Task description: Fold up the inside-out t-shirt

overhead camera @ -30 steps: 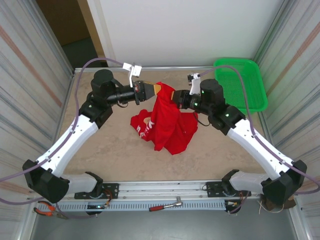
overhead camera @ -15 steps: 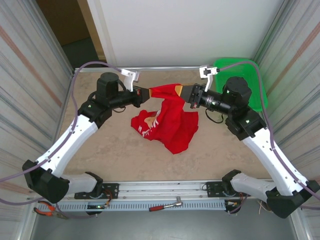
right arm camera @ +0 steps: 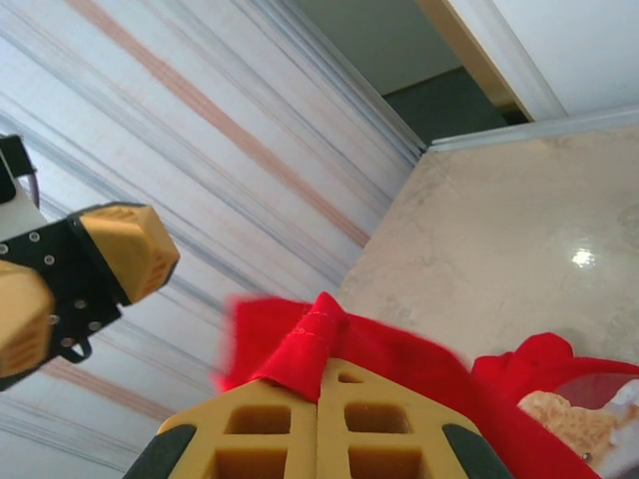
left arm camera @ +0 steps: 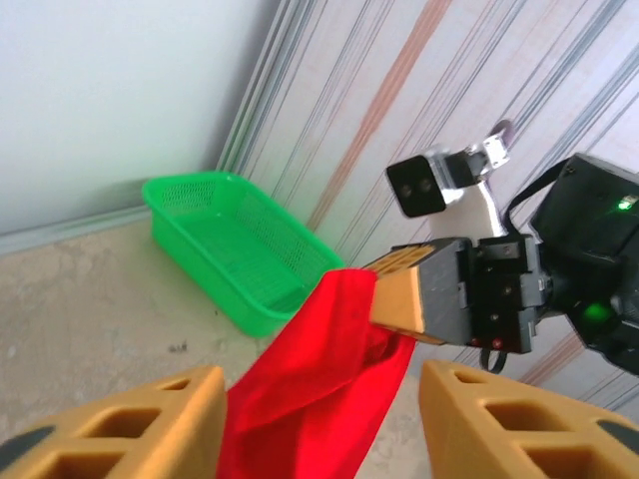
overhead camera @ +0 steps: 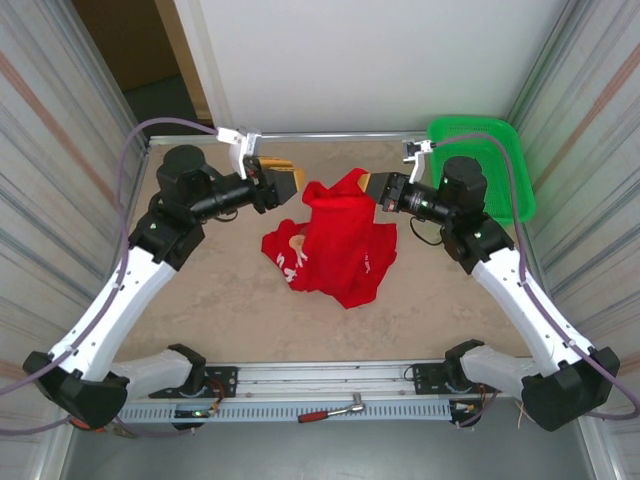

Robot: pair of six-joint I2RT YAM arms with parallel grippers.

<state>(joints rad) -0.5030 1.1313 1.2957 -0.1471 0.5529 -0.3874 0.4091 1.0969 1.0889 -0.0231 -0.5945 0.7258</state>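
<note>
**Garment.** In the top view the inside-out t-shirt (overhead camera: 335, 245) is found at the centre of the table (overhead camera: 220, 300). Most of it is heaped on the surface, and white lettering is visible at its left edge.

**Right gripper.** One upper fold is held raised at the upper right of the heap by the right gripper (overhead camera: 376, 187), whose jaws are pinching the red cloth. The pinch is confirmed in the right wrist view, where a ridge of fabric stands up from between the closed fingers (right arm camera: 260, 439).

**Left gripper.** The left gripper (overhead camera: 288, 176) is seen just left of the raised fold, its jaws spread. It appears to be clear of the cloth, though contact cannot be ruled out from the left wrist view.

**Other items.** A green basket (overhead camera: 495, 175) is noted at the upper right corner of the table.
</note>
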